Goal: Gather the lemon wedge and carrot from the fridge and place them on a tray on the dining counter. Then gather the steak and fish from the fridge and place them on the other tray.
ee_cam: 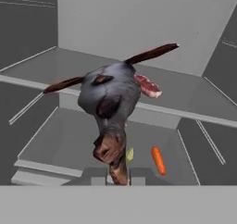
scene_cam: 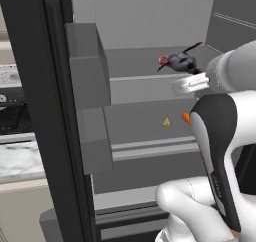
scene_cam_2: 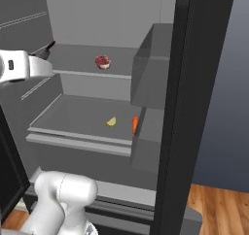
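My hand view has the fish (ee_cam: pixel 110 98) right above my gripper (ee_cam: pixel 118 176), jaws closed on its tail end. Below lie the lemon wedge (ee_cam: pixel 130 154) and carrot (ee_cam: pixel 158 160). From my right camera, the steak (scene_cam_2: pixel 102 61) sits clear on the fridge's (scene_cam_2: pixel 194 108) upper shelf.

- Left base view: from behind the arm on its left, close to the open fridge (scene_cam: pixel 60 111), facing in past the door's edge and bins at the left toward the shelves.
- Right base view: from the arm's right, facing the same shelves, door edge at the right.
- Both base views share the upper shelf with the steak (scene_cam_2: pixel 102 61) and the lower shelf.
- Hand view: close inside the fridge, facing its back wall, the fish (ee_cam: pixel 110 100) just ahead.
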